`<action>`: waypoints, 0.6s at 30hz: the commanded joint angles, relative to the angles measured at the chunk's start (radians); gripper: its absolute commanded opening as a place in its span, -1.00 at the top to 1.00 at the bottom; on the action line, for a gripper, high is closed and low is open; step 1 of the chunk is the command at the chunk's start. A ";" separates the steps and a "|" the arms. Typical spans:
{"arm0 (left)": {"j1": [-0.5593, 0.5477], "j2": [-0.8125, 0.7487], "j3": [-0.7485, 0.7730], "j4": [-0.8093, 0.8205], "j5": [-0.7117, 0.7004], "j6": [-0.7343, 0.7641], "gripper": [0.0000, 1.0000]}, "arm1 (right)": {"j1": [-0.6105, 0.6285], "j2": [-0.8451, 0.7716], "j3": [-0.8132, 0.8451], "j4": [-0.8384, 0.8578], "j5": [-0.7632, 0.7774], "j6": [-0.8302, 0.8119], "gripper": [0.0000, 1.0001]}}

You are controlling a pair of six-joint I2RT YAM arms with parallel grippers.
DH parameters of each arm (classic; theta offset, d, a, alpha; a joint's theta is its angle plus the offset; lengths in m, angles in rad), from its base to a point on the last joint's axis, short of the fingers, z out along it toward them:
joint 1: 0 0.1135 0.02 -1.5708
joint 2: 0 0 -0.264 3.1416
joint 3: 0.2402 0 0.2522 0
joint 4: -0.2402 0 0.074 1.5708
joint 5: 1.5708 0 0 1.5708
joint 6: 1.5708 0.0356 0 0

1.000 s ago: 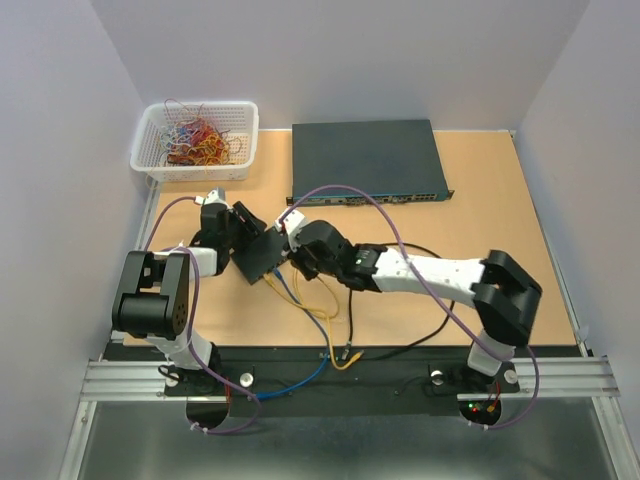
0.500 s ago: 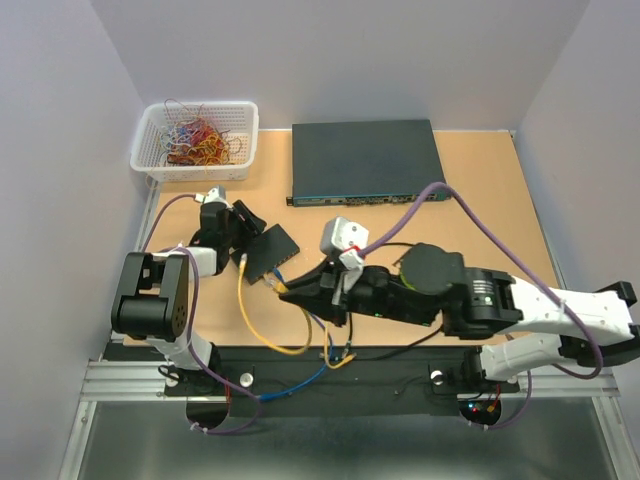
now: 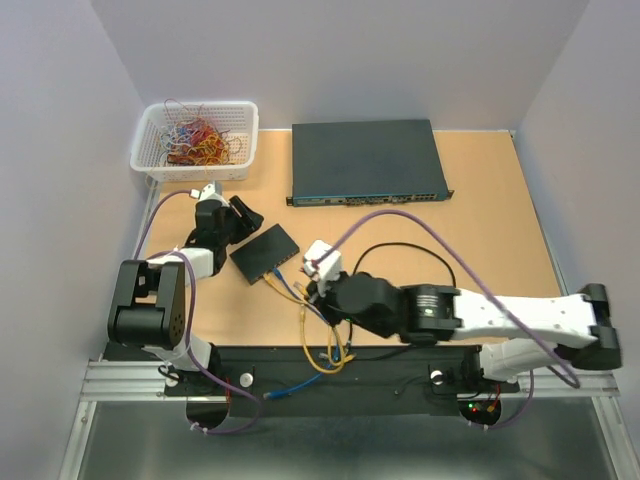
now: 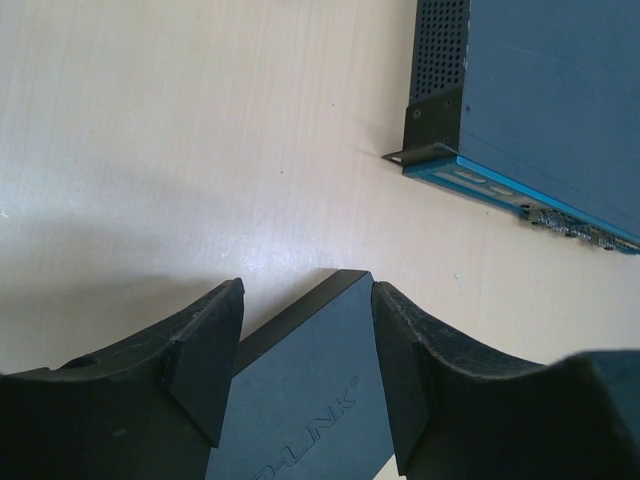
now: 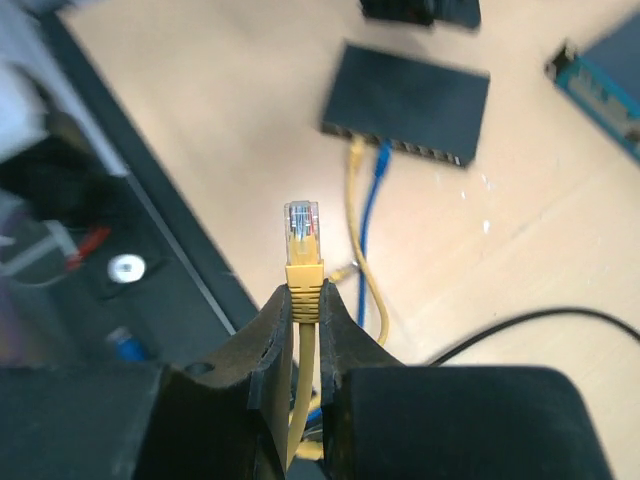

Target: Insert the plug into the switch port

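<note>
The plug (image 5: 302, 222) is held upright above the right gripper (image 5: 305, 292), whose jaws are nearly closed on the yellow cable (image 5: 303, 380) just below the plug's boot. The small black box (image 3: 265, 252) is lying flat on the table (image 3: 480, 230), well apart from the plug. In its row of switch ports (image 5: 420, 152), 2 sockets at one end are already filled. The left gripper (image 4: 305, 300) is partly open at a corner of this box, with 1 finger (image 4: 200, 350) to each side.
</note>
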 commanded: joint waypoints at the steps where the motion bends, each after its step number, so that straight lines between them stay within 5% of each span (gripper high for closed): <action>1: 0.006 0.010 0.031 0.054 0.023 0.008 -0.28 | -0.146 0.194 -0.020 0.077 0.024 0.050 0.99; 9: 0.006 0.010 0.024 0.054 0.015 0.017 -0.28 | -0.311 0.467 0.045 0.138 0.059 0.044 0.99; 18: 0.006 0.084 0.066 0.054 0.058 0.019 -0.26 | -0.389 0.654 0.083 0.197 -0.085 0.014 0.99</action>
